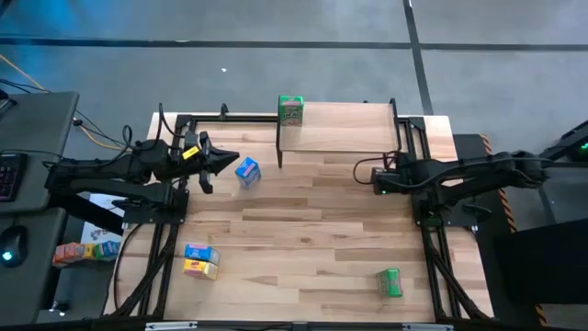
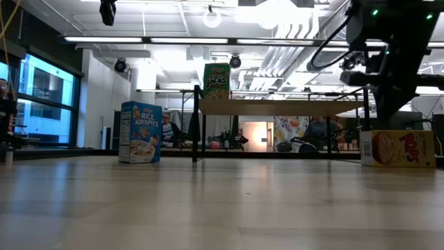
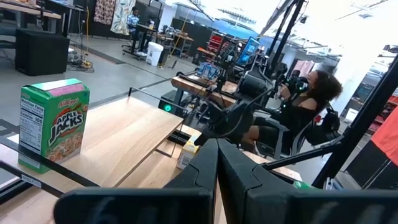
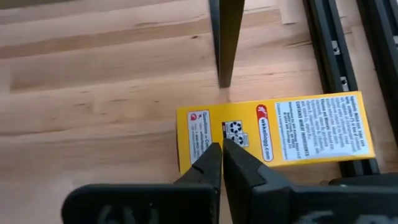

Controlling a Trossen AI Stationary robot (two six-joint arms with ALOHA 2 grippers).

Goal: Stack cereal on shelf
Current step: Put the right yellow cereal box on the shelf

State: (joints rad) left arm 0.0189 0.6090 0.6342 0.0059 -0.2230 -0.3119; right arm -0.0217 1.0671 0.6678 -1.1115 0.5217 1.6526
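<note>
Green Apple Jacks box point(image 1: 290, 110) stands upright at the left corner of the shelf point(image 1: 344, 129), the only cereal up there so far. The shelf sits along the far edge of the bench point(image 1: 303, 239).

Our right pincer point(image 4: 222, 149) hangs directly over a yellow cereal box point(image 4: 280, 127) lying flat near the bench's right edge, just beside one of the shelf's black legs point(image 4: 227, 37); its fingers are pressed together and hold nothing. Our left pincer point(image 1: 225, 160) hovers near the left edge, fingers likewise together and empty, close to the upright blue Rice Krispies box point(image 1: 247, 172).

We judge the yellow box to be the step in hand. To do it well, we should spread the right pincer wide before descending, align the fingers across the box's narrow width, and keep clear of the leg. Then lift high enough to clear the shelf board and set it beside the green box.

Still on the bench: a blue-and-yellow pair point(image 1: 200, 261) near the front-left corner and a green box point(image 1: 390, 281) front-right.
</note>
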